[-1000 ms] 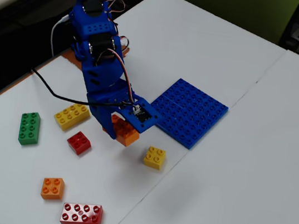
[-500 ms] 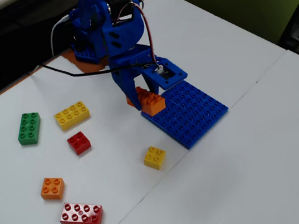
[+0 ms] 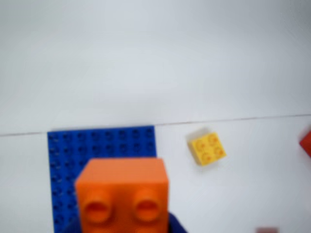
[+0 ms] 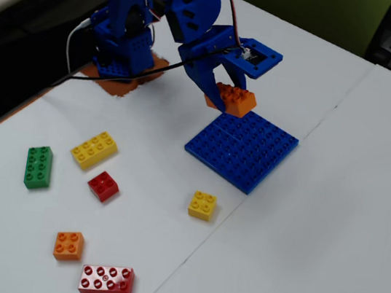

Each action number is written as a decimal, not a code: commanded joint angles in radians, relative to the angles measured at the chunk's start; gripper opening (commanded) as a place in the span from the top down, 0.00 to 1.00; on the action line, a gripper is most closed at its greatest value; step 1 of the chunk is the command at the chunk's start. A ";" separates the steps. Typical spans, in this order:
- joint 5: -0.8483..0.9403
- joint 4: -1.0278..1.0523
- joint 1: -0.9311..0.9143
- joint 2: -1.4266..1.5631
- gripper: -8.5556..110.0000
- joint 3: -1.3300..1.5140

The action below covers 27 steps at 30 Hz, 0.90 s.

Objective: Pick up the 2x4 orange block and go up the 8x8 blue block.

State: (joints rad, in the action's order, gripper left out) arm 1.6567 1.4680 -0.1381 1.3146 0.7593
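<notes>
Your gripper [image 4: 226, 99] sits in the upper centre of the fixed view, fingers clamped on the 2x4 orange block [image 4: 234, 100], which is lifted clear of the table [image 4: 333, 211]. In that view the block hangs just above the far edge of the 8x8 blue block [image 4: 243, 148]; the two do not touch. The blue plate lies flat at centre frame. In the wrist view the orange block [image 3: 122, 194] fills the lower centre, studs facing the camera, with the blue plate [image 3: 102, 143] behind it and a small yellow four-stud brick [image 3: 207, 148] lying to its right. You will find the loose bricks in the lower left of the fixed view: yellow eight-stud brick [image 4: 94, 150], green brick [image 4: 38, 166], small red brick [image 4: 103, 186], small orange brick [image 4: 68, 245], long red brick [image 4: 106, 280]
</notes>
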 commanded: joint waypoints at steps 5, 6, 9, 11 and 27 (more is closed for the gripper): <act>-0.075 0.012 0.091 0.044 0.93 -0.025; -0.084 0.012 0.100 0.038 0.93 -0.025; -0.104 0.012 0.121 0.017 0.93 -0.025; -0.107 0.014 0.132 0.000 0.93 -0.025; -0.107 0.075 0.137 -0.126 0.93 -0.064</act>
State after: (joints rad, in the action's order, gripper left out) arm 1.5524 1.5417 -0.0046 1.1842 0.7547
